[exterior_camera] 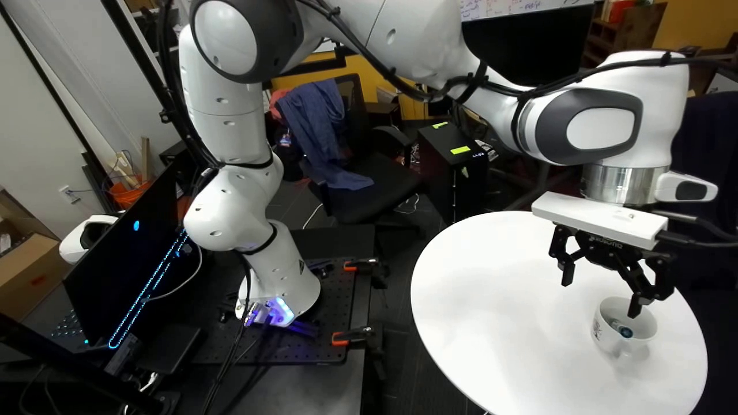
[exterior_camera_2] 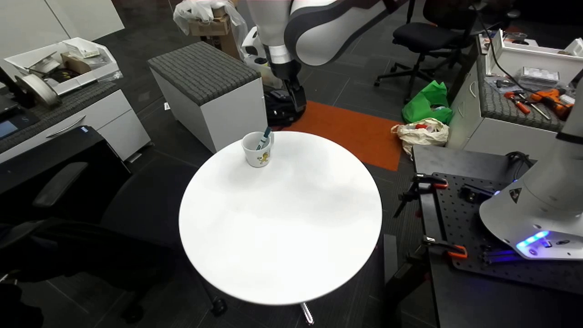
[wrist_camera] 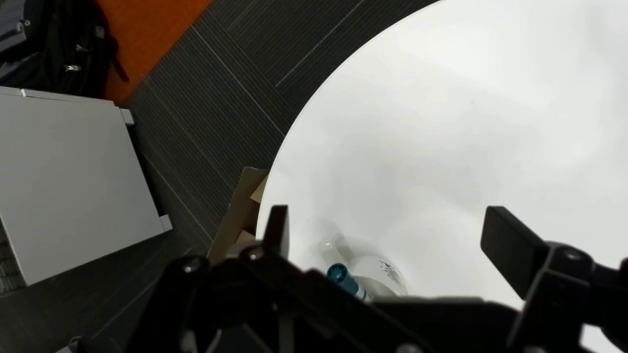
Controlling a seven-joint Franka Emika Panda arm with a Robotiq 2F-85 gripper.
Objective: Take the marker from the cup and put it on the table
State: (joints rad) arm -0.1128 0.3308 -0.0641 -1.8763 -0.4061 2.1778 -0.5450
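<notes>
The white cup stands upright near the edge of the round white table, in both exterior views and, partly covered by the gripper, in the wrist view. The table also shows in both exterior views and the wrist view. The teal-capped marker leans inside the cup, its cap above the rim; it also shows in an exterior view and the wrist view. My gripper is open and empty above the cup. Its jaws are wide apart in the wrist view.
A grey cabinet with a cushioned top stands beyond the table edge near the cup. A black office chair is behind the table in an exterior view. The robot's base stands on a black clamped desk.
</notes>
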